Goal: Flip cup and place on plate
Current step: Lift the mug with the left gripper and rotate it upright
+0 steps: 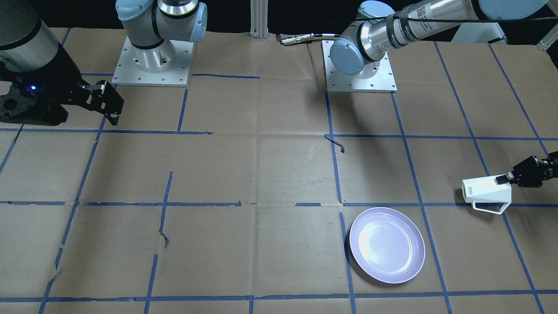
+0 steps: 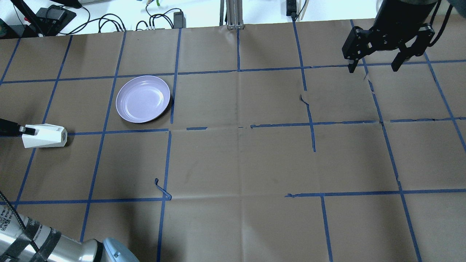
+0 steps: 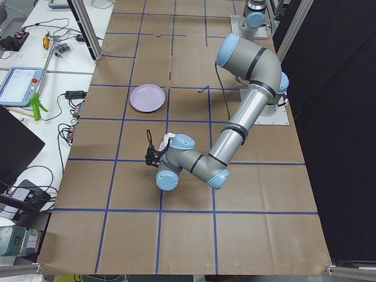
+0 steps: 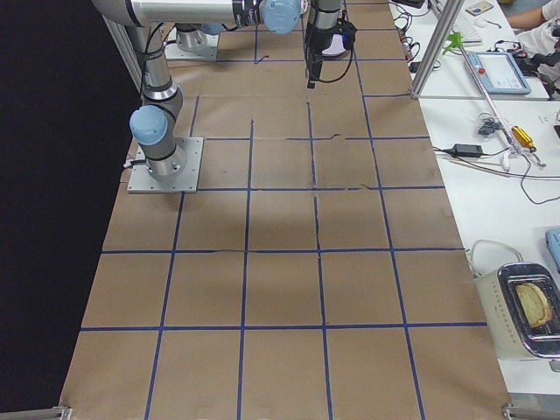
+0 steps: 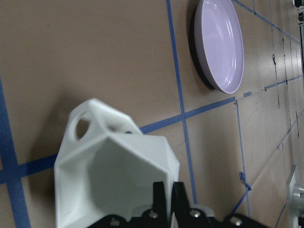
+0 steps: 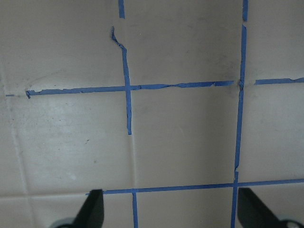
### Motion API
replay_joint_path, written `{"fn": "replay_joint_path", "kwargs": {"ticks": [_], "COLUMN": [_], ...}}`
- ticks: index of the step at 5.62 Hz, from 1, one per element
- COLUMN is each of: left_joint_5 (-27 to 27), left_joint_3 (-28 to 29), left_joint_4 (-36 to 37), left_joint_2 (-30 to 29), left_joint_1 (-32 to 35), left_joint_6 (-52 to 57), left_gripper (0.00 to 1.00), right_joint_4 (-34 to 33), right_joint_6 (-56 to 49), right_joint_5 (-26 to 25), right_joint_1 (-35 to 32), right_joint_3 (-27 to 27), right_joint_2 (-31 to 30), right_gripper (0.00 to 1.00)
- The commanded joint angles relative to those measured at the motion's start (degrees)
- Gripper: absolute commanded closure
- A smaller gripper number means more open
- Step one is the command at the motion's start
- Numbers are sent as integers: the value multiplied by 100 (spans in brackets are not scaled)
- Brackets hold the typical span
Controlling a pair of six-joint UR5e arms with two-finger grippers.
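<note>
Pinching one thin wall of the cup (image 1: 486, 190) at the rim between the fingers of the left gripper (image 1: 502, 179), one finger inside the mouth and one outside, drawn narrow on that wall. Holding it tipped on its side, open mouth toward the wrist, base with the tiny blue lettering pointing away, squared handle on the side turned down toward the bench. Sitting well apart from the plate (image 1: 386, 245), out past the plate's left and a little nearer the robot. Cannot tell whether resting on the bench (image 1: 261, 174) or hanging just above it. Lying flat on the bench, hollow up: the plate. Hanging above the bench far off to the plate's right, with fingers spread wide: the right gripper (image 2: 373, 68).
</note>
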State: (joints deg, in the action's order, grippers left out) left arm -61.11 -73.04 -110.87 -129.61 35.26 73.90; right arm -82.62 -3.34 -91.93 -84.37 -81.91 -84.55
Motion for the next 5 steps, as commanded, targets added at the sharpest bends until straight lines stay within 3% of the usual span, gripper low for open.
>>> {"fn": "replay_joint_path", "kwargs": {"ticks": [1,3,4,5], "left_joint_5": [160,-40,-546,-595], "left_joint_3": [9,-26,-61,-87], "left_joint_4": [-23,387,808,1178], "left_joint_2": [443,1101,1348,1481], "left_joint_1": [199,1022,1627,2260], "left_joint_6": [-530,-1139,-1933,-2611], "left_gripper": [100,100,100,100], "right_joint_4": [0,0,0,0], "right_joint_6": [0,0,0,0], "right_joint_5": [0,0,0,0], "right_joint_1": [0,0,0,0], "right_joint_3": [0,0,0,0], "right_joint_2": [0,0,0,0], "right_gripper": [0,0,0,0]}}
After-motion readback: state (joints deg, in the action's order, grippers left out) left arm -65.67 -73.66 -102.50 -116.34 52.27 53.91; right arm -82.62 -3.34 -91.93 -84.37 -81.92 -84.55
